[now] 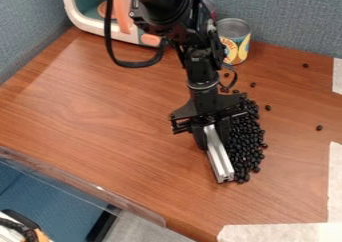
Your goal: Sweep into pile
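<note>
Gripper [212, 136]: clamped on the bar, one finger at each side; hangs mid-table
Bar [219, 156]: slants toward the front; lies right along the heap's left side in view
Beans [247, 138]: heaped long and narrow beside the bar; thin out toward the can [235, 42]
Strays [319, 128]: dotted apart from the heap, toward the wall [290, 18] and tape [328, 181]; likely next to gather, seemingly well on with the main heap
Risk, bar: could twist in the grip if pushed hard at its far end; could ride over beans if lifted slightly, leaving some behind
Risk, beans: could roll and scatter with a fast stroke; could spread toward the tape with a push straight across
Risk, can: could get bumped by reaching round for the back strays
Edges: off the table [117, 111] past the clear rail [87, 186] in front; hemmed by wall and toy oven [83, 23] behind
Room: widest on the view's left; tighter near the can
</note>
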You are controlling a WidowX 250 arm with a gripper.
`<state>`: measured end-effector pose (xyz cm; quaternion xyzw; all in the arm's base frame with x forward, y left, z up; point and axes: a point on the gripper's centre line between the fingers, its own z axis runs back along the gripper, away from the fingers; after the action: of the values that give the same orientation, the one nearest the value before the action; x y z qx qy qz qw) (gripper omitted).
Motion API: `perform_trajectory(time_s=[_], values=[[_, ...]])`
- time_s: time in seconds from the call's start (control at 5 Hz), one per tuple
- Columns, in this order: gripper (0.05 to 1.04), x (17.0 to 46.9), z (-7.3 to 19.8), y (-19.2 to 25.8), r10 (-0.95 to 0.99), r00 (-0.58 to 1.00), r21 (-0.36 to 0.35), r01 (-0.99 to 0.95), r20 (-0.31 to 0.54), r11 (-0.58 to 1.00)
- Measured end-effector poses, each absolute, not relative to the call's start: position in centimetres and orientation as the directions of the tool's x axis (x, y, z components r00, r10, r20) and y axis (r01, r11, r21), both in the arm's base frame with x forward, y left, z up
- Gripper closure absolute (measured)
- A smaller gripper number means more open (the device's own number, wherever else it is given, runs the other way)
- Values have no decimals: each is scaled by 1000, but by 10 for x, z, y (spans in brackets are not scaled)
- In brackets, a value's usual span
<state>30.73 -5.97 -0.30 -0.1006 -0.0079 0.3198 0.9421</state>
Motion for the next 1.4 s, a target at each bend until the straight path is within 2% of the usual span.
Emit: perform_trajectory(time_s=[0.2, 0.4, 0.6, 0.8, 1.0, 1.2, 1.4], values=[[717, 300, -1, -56, 558, 828, -159, -560, -64, 813], [717, 294, 22, -34, 561, 827, -148, -560, -39, 815], [717, 299, 39, -13, 522, 853, -152, -519, -19, 841], [717, 326, 49, 13, 368, 928, -205, -350, 60, 914], [717, 349, 37, 50, 161, 982, -127, -148, 99, 981], [717, 364, 36, 77, 39, 982, -79, -25, 184, 997], [717, 382, 22, 92, -43, 981, -54, 54, 190, 997]])
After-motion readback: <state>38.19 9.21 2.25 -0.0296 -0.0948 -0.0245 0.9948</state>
